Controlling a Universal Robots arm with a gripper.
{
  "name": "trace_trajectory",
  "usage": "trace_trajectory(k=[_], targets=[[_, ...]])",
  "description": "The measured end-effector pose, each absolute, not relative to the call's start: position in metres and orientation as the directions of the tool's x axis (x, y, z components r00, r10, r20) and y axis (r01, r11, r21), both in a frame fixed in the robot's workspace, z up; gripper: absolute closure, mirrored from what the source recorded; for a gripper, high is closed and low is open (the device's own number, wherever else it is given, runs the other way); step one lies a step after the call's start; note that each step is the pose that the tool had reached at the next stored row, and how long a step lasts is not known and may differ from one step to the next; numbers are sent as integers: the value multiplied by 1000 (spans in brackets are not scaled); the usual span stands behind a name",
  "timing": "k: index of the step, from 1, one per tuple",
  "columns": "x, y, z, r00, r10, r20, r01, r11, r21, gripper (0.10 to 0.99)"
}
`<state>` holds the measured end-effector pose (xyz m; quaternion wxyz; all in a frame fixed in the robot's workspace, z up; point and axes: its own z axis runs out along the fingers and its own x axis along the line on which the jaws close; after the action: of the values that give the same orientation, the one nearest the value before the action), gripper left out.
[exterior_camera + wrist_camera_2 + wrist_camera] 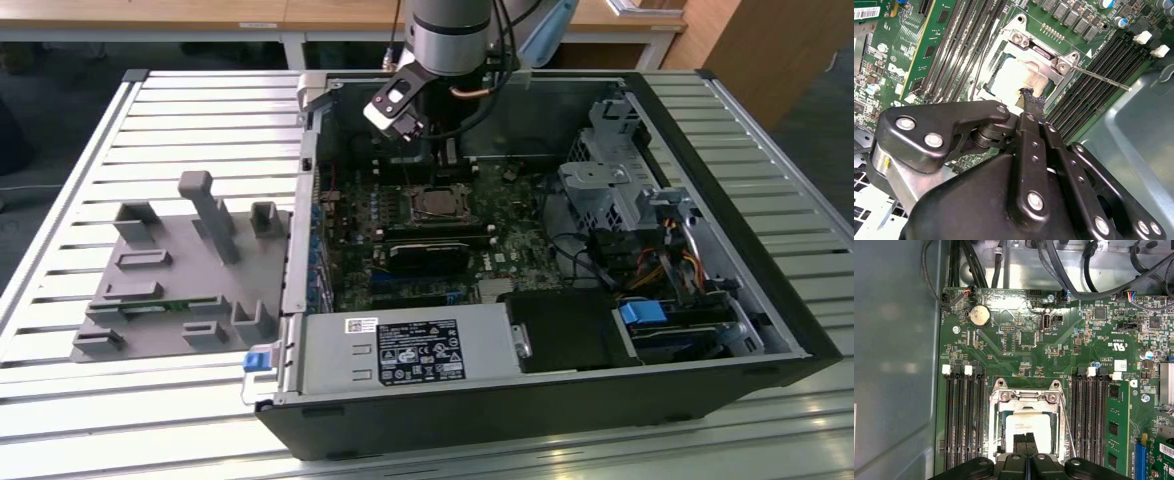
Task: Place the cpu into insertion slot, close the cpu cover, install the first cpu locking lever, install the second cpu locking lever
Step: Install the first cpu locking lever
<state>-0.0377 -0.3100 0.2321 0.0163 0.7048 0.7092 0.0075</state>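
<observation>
Silver-grey square cpu (1024, 422): probably light, stiff, fragile; take its edges.
Your black gripper (1026, 436): fingers closed, empty, cpu just beneath.

You see the gripper (1030, 97) with its black fingers drawn together, the tips at the edge of the pale cpu (1009, 75). The silvery cpu cover (1041, 47) frames this chip. A thin locking lever (1104, 81) stretches over the black memory slots (1081, 102).

On my arm I see a silver-grey cylindrical wrist (447, 30) trailing dark cables (499, 45); its matte black gripper (1030, 97) has jointed links studded with round silver screws (1035, 200).
</observation>
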Motion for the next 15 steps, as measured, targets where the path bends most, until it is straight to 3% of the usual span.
trace_trajectory(k=[15], targets=[[-38,-310,238,-6,1000,-12,999,6,34,980]])
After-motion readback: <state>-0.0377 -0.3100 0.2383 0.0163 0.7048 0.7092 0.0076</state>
